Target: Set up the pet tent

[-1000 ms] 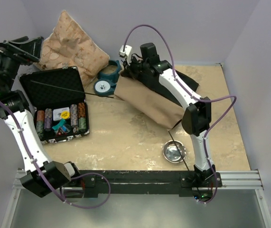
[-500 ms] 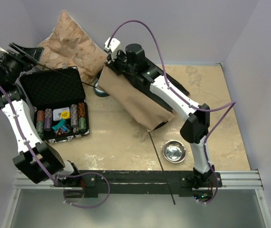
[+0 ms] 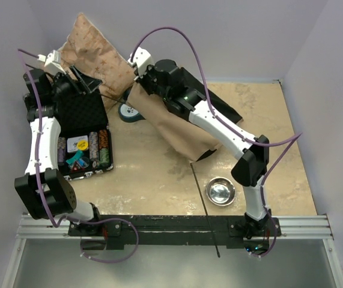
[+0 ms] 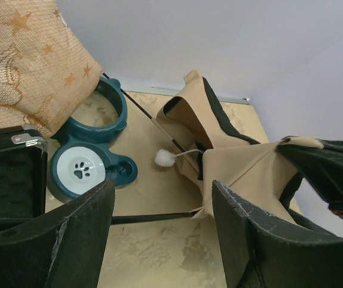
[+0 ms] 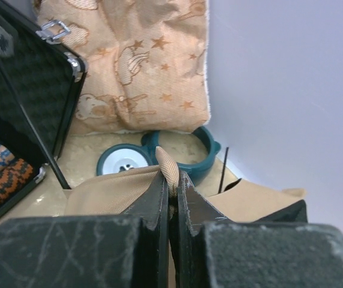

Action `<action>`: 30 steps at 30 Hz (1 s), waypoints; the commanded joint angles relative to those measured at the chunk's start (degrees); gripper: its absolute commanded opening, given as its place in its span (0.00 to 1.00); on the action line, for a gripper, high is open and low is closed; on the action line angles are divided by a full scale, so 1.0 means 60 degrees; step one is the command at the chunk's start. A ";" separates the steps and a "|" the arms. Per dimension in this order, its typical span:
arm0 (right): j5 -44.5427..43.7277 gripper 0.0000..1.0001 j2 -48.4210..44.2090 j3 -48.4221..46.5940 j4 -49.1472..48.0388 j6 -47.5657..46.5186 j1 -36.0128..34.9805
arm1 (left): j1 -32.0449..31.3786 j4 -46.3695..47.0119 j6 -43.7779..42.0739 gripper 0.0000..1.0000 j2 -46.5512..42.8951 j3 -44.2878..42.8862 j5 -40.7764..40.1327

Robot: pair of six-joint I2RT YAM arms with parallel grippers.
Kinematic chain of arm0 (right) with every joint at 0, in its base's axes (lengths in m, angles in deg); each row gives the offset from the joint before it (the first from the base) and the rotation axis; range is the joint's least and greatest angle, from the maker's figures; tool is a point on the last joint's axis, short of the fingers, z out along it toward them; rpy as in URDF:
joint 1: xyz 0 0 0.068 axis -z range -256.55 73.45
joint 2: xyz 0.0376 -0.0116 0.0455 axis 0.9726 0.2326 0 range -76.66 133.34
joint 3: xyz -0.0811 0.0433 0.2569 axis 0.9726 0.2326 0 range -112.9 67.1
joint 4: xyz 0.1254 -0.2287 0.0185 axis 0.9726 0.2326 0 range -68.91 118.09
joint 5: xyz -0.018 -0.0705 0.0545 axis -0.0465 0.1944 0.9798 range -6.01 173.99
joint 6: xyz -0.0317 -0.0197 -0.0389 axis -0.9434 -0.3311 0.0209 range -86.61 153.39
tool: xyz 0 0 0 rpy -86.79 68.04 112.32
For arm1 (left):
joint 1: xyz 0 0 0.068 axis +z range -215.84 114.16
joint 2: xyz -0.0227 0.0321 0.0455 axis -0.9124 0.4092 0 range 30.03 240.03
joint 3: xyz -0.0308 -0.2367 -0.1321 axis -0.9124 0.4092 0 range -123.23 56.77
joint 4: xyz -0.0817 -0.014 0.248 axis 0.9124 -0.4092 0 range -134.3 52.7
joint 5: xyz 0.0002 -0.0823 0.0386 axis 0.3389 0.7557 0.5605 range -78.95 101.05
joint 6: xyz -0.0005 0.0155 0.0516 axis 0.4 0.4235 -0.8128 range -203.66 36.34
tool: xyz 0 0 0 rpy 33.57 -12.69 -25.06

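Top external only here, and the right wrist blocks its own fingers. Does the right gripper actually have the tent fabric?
Observer: Yes. In the right wrist view, the right gripper is shut on a raised fold of the pet tent, with tan fabric pinched between the fingers.
Operator: Left gripper holding anything?
Observer: No. The left wrist view shows the left gripper open with a thin black stick across the gap but not gripped, facing the tent.
Operator: Where's the pom-pom? Can't find it from above.
Observer: The white pom-pom is on a thin string off the tent's edge, just right of the teal paw-print bowl. I can't tell whether it touches the table.
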 commanded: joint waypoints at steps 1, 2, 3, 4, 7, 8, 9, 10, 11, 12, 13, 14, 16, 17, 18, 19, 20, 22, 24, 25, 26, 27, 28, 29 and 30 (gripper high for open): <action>-0.0951 0.00 -0.1272 0.0084 -0.1093 -0.0544 0.0020 | -0.0246 0.0125 -0.0399 0.70 0.0275 -0.0113 -0.0076; -0.1053 0.00 -0.1330 0.0128 -0.1137 -0.0602 0.0006 | -0.0348 0.0125 -0.0399 0.70 0.0378 -0.0157 -0.0091; -0.1127 0.00 -0.1374 0.0158 -0.1137 -0.0632 -0.0038 | -0.0407 0.0183 -0.0399 0.70 0.0437 -0.0172 -0.0062; -0.1171 0.00 -0.1418 0.0187 -0.1152 -0.0647 -0.0038 | -0.0480 0.0256 -0.0428 0.70 0.0496 -0.0201 -0.0018; -0.1303 0.00 -0.1565 0.0377 -0.1284 -0.0807 -0.0067 | -0.0613 0.0373 -0.0501 0.70 0.0628 -0.0318 0.0041; -0.1332 0.00 -0.1580 0.0465 -0.1356 -0.0881 -0.0053 | -0.0613 0.0461 -0.0487 0.70 0.0657 -0.0362 0.0055; -0.1318 0.00 -0.1594 0.0552 -0.1401 -0.0954 -0.0067 | -0.0613 0.0520 -0.0472 0.71 0.0701 -0.0406 0.0099; -0.1332 0.00 -0.1595 0.0669 -0.1473 -0.1027 -0.0068 | -0.0613 0.0593 -0.0472 0.73 0.0730 -0.0537 0.0187; -0.1420 0.00 -0.1624 0.0859 -0.1590 -0.1100 -0.0068 | -0.0627 0.0623 -0.0530 0.76 0.0774 -0.0640 0.0202; -0.1464 0.00 -0.1667 0.1035 -0.1707 -0.1145 -0.0053 | -0.0613 0.0681 -0.0603 0.78 0.0789 -0.0859 0.0260; -0.1493 0.00 -0.1697 0.1225 -0.1767 -0.1174 -0.0053 | -0.0598 0.0711 -0.0734 0.80 0.0818 -0.1078 0.0304; -0.1523 0.00 -0.1741 0.1416 -0.1811 -0.1218 -0.0053 | -0.0555 0.0711 -0.0866 0.82 0.0833 -0.1254 0.0276; -0.1625 0.00 -0.1857 0.1899 -0.1972 -0.1291 -0.0038 | -0.0394 0.0740 -0.1043 0.87 0.0833 -0.1679 0.0334; -0.1655 0.00 -0.1916 0.2133 -0.1972 -0.1335 0.0005 | -0.0205 0.0784 -0.1058 0.90 0.0819 -0.1841 0.0334; -0.1698 0.00 -0.1989 0.2309 -0.2219 -0.1364 0.0049 | -0.0058 0.0784 -0.1014 0.92 0.0818 -0.1987 0.0392; -0.1684 0.00 -0.2019 0.2471 -0.2250 -0.1365 0.0108 | 0.0147 0.1205 -0.0869 0.94 0.0804 -0.2105 0.0480; -0.1670 0.00 -0.2048 0.2574 -0.2251 -0.1336 0.0166 | 0.0381 0.1426 -0.0723 0.95 0.0760 -0.2222 0.0567; -0.1539 0.00 -0.2063 0.2692 -0.2134 -0.1234 0.0327 | 0.0820 0.1880 -0.0284 0.98 0.0629 -0.2413 0.0670; -0.1275 0.00 -0.2078 0.2707 -0.2046 -0.1044 0.0474 | 0.1332 0.2378 0.0315 0.99 0.0453 -0.2501 0.0714; -0.1100 0.00 -0.2063 0.2663 -0.2046 -0.0970 0.0518 | 0.1611 0.2714 0.0667 0.99 0.0365 -0.2443 0.0802; -0.0997 0.00 -0.2049 0.2605 -0.1813 -0.0911 0.0547 | 0.1831 0.3037 0.1019 0.99 0.0190 -0.2283 0.0875; -0.0865 0.00 -0.2020 0.2517 -0.1739 -0.0867 0.0577 | 0.2051 0.3229 0.1240 0.98 -0.0014 -0.2108 0.0905; -0.0690 0.00 -0.2019 0.2444 -0.1680 -0.0794 0.0606 | 0.2198 0.3346 0.1401 0.97 -0.0205 -0.1787 0.0978; -0.0601 0.00 -0.2019 0.2385 -0.1665 -0.0706 0.0621 | 0.2316 0.3536 0.1475 0.95 -0.0482 -0.1421 0.1181; -0.0484 0.00 -0.2019 0.2297 -0.1592 -0.0648 0.0635 | 0.2346 0.3640 0.1404 0.93 -0.0775 -0.0982 0.1329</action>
